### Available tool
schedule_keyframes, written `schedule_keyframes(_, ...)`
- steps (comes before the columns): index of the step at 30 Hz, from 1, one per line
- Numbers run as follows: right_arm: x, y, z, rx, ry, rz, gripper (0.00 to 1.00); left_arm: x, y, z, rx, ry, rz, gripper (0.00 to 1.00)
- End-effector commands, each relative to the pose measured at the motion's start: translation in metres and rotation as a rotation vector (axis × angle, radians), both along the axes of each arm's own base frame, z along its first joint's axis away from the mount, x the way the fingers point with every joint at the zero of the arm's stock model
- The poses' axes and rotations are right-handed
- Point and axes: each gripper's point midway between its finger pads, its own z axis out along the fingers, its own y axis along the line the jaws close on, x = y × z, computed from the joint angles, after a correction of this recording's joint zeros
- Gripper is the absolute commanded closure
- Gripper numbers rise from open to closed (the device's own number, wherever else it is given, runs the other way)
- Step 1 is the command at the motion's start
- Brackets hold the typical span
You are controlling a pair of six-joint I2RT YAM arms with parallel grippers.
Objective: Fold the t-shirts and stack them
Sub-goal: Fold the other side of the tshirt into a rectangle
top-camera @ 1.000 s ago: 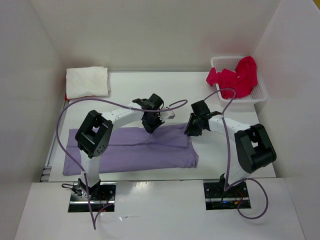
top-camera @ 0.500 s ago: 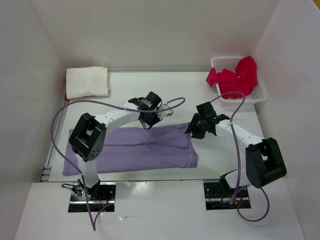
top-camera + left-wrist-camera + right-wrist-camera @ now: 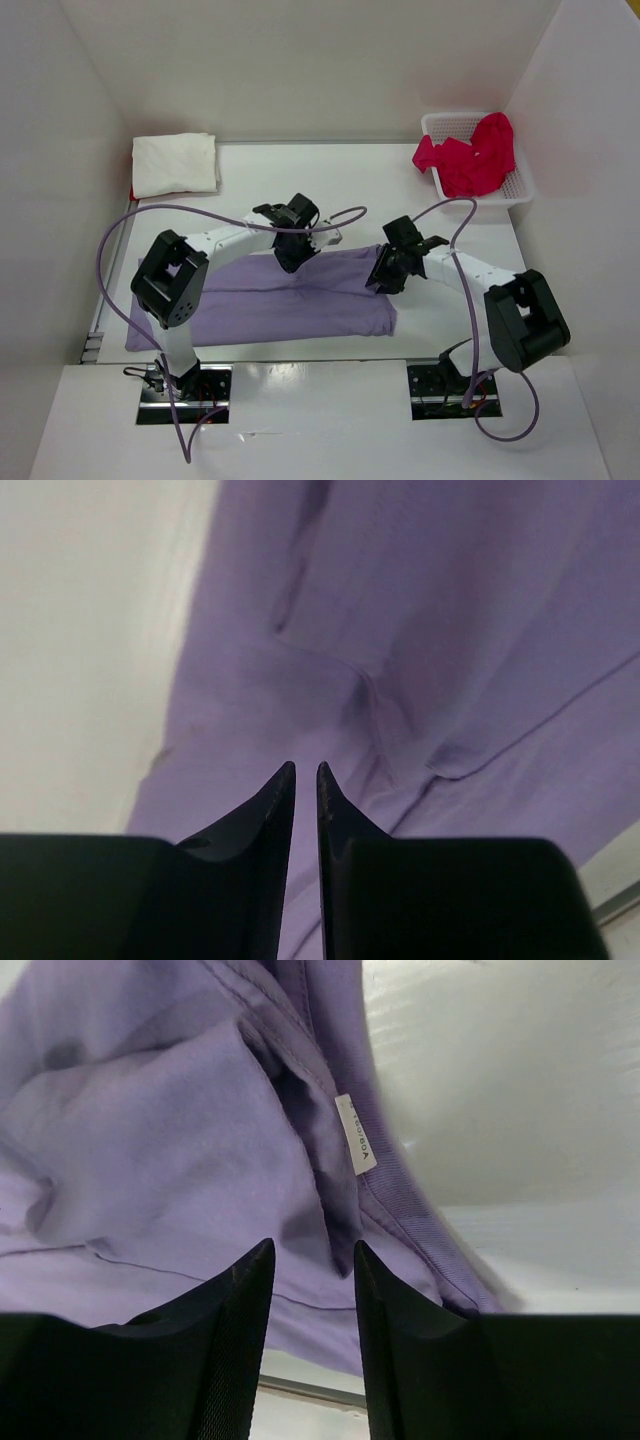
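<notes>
Top view: purple shirt (image 3: 270, 300) lies flat across the near middle of the table (image 3: 330, 180); it looks folded once along its length, not yet a compact packet. Off-white shirt (image 3: 175, 165) sits folded at the far left; a sliver of red shirt (image 3: 132, 192) shows under its near edge. Pinkish red shirt (image 3: 470, 155) is heaped unfolded in the basket (image 3: 522, 190) at the far right. Judgement: two stacked, one part-folded, one waiting. Left gripper (image 3: 288, 262) is over the purple shirt's far edge, near its middle; right gripper (image 3: 382, 278) is at the middle of its right end.

Left wrist view: fingers (image 3: 270, 810) are nearly together with a thin slit between; creased purple cloth lies beyond; no cloth is seen in the slit, and whether they pinch any I cannot tell.

Right wrist view: fingers (image 3: 240, 1300) stand apart with nothing between them; beyond them are a hem and a white label (image 3: 356, 1135).

Surroundings: the stack and basket lie well apart from the purple shirt; a looping cable (image 3: 110, 250) hangs over its left end and could snag.
</notes>
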Motion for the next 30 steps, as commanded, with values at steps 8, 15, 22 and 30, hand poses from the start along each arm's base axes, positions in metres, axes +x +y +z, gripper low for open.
schedule_keyframes(8,-0.005,0.01,-0.006,0.006,0.027,0.016,0.71,-0.023,-0.007,-0.001,-0.052,0.081,-0.034,0.79)
schedule_keyframes(15,-0.019,-0.002,0.012,-0.018,0.029,-0.023,1.0,-0.033,0.003,-0.019,-0.009,0.116,-0.037,0.81)
schedule_keyframes(22,-0.044,-0.009,0.005,-0.021,0.097,-0.023,1.0,-0.028,0.011,-0.024,0.03,0.086,-0.022,0.81)
schedule_keyframes(30,-0.049,-0.016,-0.016,-0.076,0.164,-0.031,0.66,-0.019,0.008,-0.001,0.005,0.048,-0.022,0.79)
